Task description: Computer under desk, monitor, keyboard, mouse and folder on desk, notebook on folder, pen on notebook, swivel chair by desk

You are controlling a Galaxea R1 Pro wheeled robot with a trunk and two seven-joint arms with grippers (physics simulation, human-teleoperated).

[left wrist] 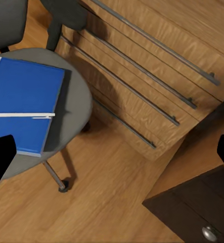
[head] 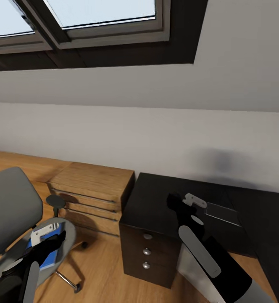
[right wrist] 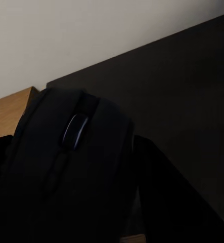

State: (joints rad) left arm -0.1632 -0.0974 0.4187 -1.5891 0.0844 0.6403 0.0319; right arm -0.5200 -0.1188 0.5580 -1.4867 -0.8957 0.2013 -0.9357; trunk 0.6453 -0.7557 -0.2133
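Black glossy worktop [head: 156, 198] is right under your right jaws [head: 179, 202]; the wrist camera shows them clenched on the mouse [right wrist: 71, 167], dark finger [right wrist: 162, 197] pressed to its side, scroll wheel up, held over the near corner above the round-knobbed drawers [head: 146, 252]; your left jaws [head: 47, 235] hang over the swivel chair [head: 13, 210], fingers spread wide apart with nothing between them; on the grey seat lies a blue folder or notebook [left wrist: 23, 101], can't tell which, with the pale pen [left wrist: 20, 115] lying straight across it; wooden dresser [head: 93, 193] with long bar handles sits between chair and worktop, touching the worktop's side; something flat and glassy [head: 223, 212] rests further along the top, can't make out what.
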